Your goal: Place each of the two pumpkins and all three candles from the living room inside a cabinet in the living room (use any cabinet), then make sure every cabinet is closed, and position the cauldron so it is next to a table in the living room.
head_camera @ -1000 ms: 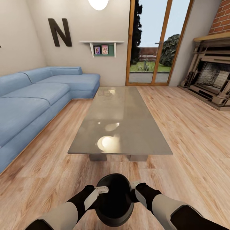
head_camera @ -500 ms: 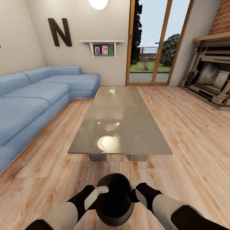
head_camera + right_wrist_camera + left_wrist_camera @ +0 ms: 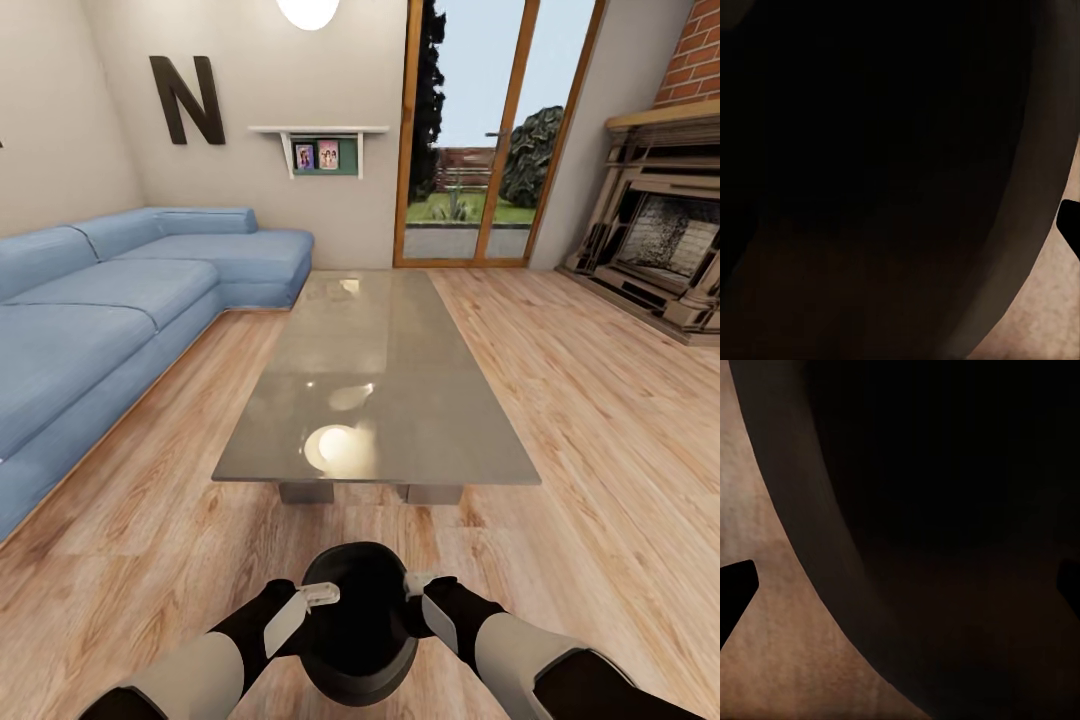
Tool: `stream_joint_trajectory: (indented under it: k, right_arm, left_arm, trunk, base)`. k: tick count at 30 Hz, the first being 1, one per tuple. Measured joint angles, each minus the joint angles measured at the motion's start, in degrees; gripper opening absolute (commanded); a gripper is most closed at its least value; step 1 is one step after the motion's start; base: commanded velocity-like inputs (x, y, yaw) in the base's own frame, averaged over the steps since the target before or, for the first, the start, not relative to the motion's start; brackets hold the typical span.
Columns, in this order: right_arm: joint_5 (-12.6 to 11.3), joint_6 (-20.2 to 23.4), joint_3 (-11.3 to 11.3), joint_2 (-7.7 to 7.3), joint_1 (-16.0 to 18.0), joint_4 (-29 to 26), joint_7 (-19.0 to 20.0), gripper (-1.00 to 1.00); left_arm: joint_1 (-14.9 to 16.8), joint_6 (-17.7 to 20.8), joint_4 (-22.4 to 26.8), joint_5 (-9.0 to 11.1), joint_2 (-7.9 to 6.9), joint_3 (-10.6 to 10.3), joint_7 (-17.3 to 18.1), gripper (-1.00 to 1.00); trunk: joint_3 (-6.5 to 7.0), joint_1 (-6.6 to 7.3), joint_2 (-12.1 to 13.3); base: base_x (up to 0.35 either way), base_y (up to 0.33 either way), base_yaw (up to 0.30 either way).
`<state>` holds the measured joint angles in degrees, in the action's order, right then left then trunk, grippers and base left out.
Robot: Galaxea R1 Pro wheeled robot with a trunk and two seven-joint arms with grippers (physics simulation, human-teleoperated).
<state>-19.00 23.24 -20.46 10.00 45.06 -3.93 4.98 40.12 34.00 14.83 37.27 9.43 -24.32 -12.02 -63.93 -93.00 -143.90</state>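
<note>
The cauldron (image 3: 358,625) is held low in the near centre, clamped at its rim between the left gripper (image 3: 318,596) and the right gripper (image 3: 418,582), equally close. The table (image 3: 372,370) lies straight ahead, its long axis running away. In the left wrist view, floor is seen beneath the belly.

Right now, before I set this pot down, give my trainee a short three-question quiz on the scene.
1. True or false: the cauldron sits between the left gripper and right gripper.
2. What lies left of the table: A) sofa, B) fireplace, C) cabinet?
3. Fill in: the table top is glossy ____.

Key: 1 true; 2 A; 3 grey.
</note>
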Motion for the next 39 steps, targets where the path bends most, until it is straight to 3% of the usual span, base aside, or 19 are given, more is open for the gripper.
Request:
stream_joint_trajectory:
  k: [4,16,31,39]
  right_arm:
    - [0.0,0.0,0.0,0.0,0.0,0.0,0.0,1.0]
    - [0.2,0.0,0.1,0.0,0.0,0.0,-0.1,1.0]
    - [0.2,0.2,0.1,0.0,0.0,0.0,-0.5,1.0]
    - [0.2,0.7,0.1,0.0,0.0,0.0,-0.6,1.0]
  left_arm:
    - [0.0,0.0,0.0,0.0,0.0,0.0,0.0,1.0]
    - [0.0,0.0,0.0,0.0,0.0,0.0,0.0,1.0]
    - [0.0,0.4,0.0,0.0,0.0,0.1,0.0,1.0]
    - [0.0,0.8,0.0,0.0,0.0,0.2,0.1,1.0]
  trunk:
    - [0.0,0.0,0.0]
    - [2.65,0.31,0.2]
    - [2.66,0.31,0.2]
    - [4.43,0.52,0.3]
  base:
    - [0.0,0.0,0.0]
    - [0.0,0.0,0.0]
    - [0.0,0.0,0.0]
    - [0.0,0.0,0.0]
